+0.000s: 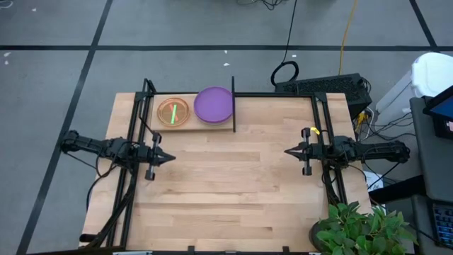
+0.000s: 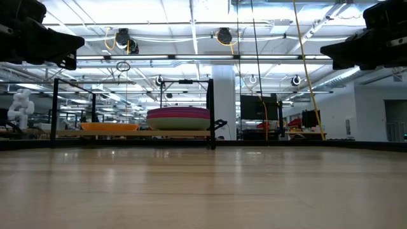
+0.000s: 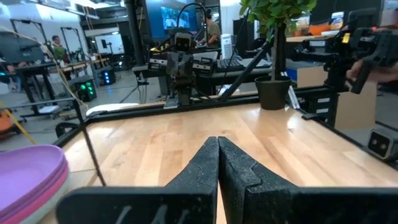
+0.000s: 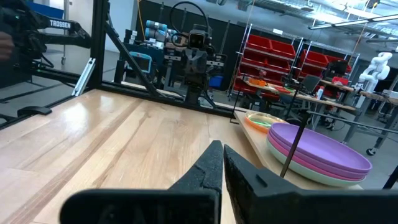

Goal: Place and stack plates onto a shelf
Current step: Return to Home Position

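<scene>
A stack of large plates, purple on top (image 1: 214,104), rests on the narrow wooden shelf (image 1: 185,126) at the table's far edge, beside the upright black post (image 1: 233,103). In the low view the stack (image 2: 179,118) shows purple, magenta and pale layers. To its left sits a stack of small translucent orange plates (image 1: 173,111) with a neon-green streak. My left gripper (image 1: 170,158) is shut and empty at the table's left. My right gripper (image 1: 289,151) is shut and empty at the table's right. Both stacks show in the right wrist view (image 4: 317,151).
Black frame rails run along the left (image 1: 131,142) and right (image 1: 327,142) sides of the table. A potted plant (image 1: 361,230) stands at the near right corner. A keyboard (image 1: 333,86) and cables lie beyond the far edge. Bare wood (image 1: 226,184) lies between the grippers.
</scene>
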You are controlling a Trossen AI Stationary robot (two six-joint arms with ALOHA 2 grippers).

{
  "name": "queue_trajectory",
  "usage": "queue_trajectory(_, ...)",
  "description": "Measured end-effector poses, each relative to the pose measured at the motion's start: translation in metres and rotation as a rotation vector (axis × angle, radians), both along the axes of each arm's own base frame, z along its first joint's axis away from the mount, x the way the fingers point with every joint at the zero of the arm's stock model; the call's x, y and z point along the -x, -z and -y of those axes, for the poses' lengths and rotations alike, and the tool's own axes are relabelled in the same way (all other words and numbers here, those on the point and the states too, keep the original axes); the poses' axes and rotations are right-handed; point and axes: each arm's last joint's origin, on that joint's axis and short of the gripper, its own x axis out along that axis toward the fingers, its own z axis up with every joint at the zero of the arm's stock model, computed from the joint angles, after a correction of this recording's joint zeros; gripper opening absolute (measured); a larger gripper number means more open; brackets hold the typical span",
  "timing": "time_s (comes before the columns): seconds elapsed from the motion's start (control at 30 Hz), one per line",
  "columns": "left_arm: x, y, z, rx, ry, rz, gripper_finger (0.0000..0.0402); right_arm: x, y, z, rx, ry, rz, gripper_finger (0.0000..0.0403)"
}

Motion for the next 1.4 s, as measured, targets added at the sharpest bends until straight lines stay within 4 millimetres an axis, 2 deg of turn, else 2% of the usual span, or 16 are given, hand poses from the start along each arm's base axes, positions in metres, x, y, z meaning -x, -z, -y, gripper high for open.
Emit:
queue_trajectory(0.53,-0.0011,0.0017,-0.0050,-0.005,0.010,-0.016,0.0003,0.0000,0.0000,0.0000,0.000,0.000,0.000,0.0000)
queue_trajectory(0.87,-0.0012,0.0017,-0.0054,0.069,0.008,-0.025,0.0003,0.0000,0.0000,0.0000,0.000,0.000,0.000,0.0000)
queue_trajectory(1.4,-0.0012,-0.0018,-0.0056,0.044,0.003,0.020,0.0003,0.0000,0.0000,0.0000,0.000,0.000,0.000,0.0000)
